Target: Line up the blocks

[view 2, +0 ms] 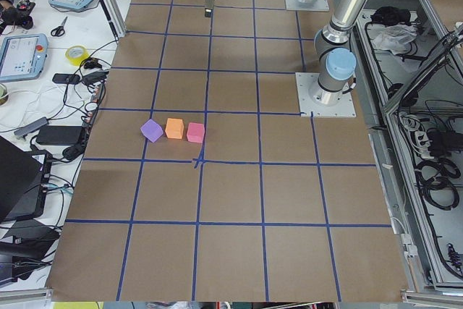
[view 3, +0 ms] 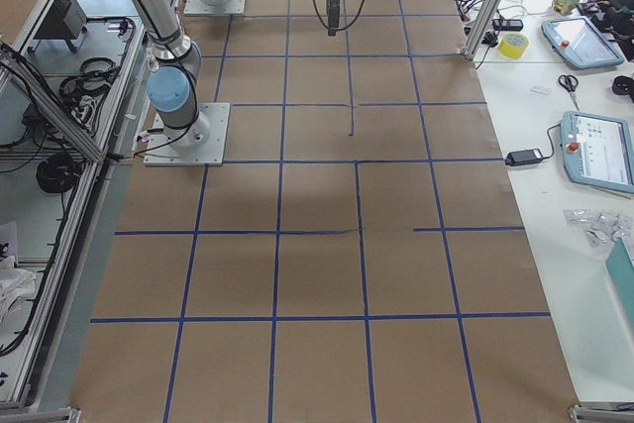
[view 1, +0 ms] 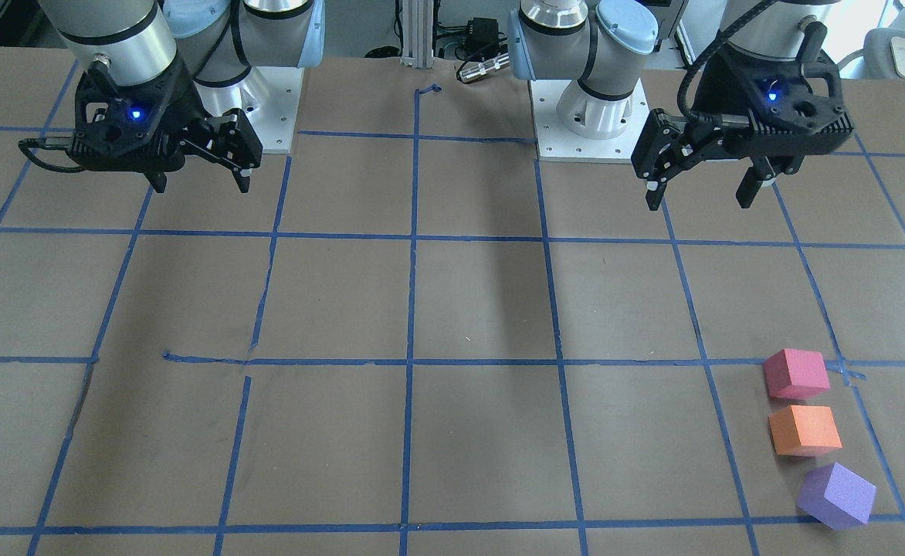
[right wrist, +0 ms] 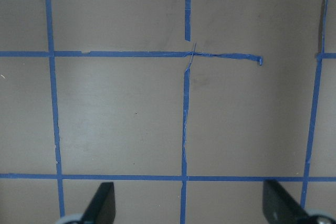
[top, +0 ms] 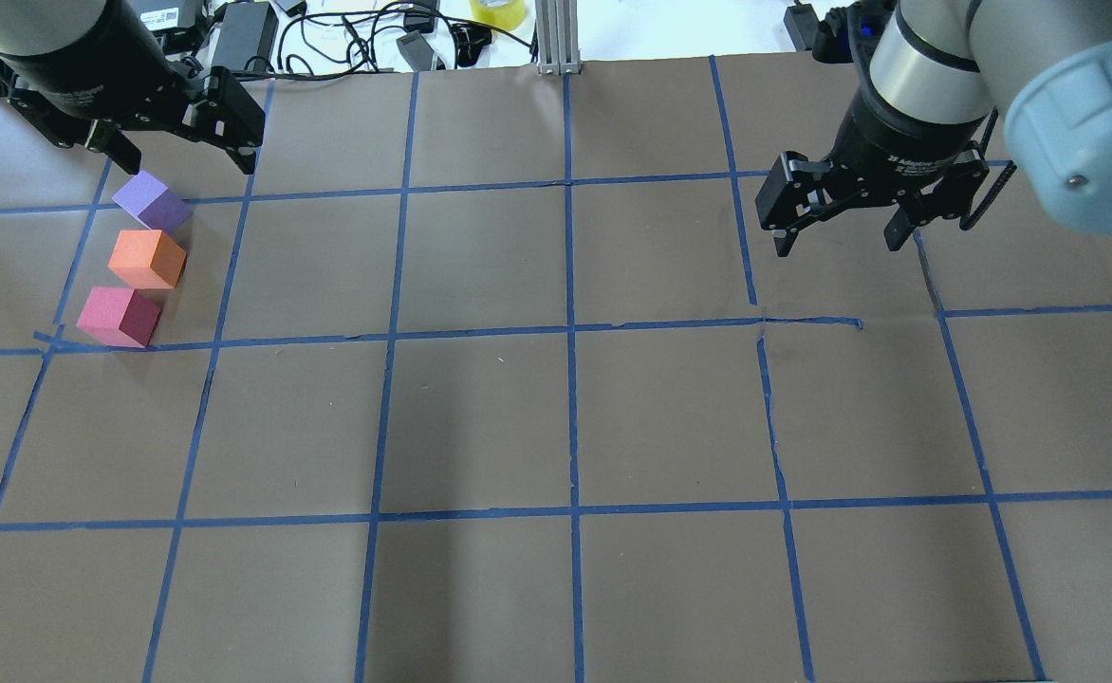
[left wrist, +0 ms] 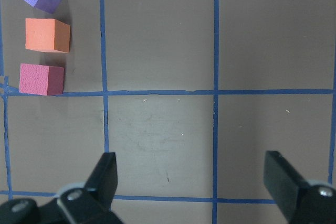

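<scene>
- Sitting in a short row on the robot's left, far out from its base: pink block [view 1: 796,374] nearest the robot, orange block [view 1: 805,430] in the middle, purple block [view 1: 836,495] farthest.
- Pink and orange lie square to each other with a slim gap between them; the purple block is turned at an angle, just beside the orange.
- The pink block's edge meets a line of blue tape [view 1: 483,361] on the brown table [view 1: 483,301].
- Left gripper [view 1: 699,197] hangs above the table, fingers spread wide with nothing between them; the three cubes lie apart from it.
- Right gripper [view 1: 203,184] hangs over the other side, fingers also spread and holding nothing, well apart from the row.
</scene>
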Robot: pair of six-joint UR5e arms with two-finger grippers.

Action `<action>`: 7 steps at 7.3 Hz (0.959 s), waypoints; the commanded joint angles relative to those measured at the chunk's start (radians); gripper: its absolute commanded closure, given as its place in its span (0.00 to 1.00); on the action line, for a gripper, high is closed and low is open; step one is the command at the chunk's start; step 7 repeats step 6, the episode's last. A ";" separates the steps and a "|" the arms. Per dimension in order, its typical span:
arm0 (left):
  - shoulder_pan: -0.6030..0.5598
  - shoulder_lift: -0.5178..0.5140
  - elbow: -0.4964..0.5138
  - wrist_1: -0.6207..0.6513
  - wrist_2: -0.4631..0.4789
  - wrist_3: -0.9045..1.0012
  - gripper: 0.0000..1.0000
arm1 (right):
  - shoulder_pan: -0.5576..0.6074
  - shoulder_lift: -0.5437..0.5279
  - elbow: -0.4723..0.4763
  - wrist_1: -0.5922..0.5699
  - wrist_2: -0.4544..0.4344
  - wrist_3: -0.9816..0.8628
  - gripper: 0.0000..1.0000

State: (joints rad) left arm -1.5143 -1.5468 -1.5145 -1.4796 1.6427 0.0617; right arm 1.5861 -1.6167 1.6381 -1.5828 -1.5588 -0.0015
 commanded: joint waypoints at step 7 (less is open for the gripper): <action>0.000 0.001 -0.016 0.019 0.000 0.000 0.00 | 0.000 0.001 0.000 0.000 0.000 0.000 0.00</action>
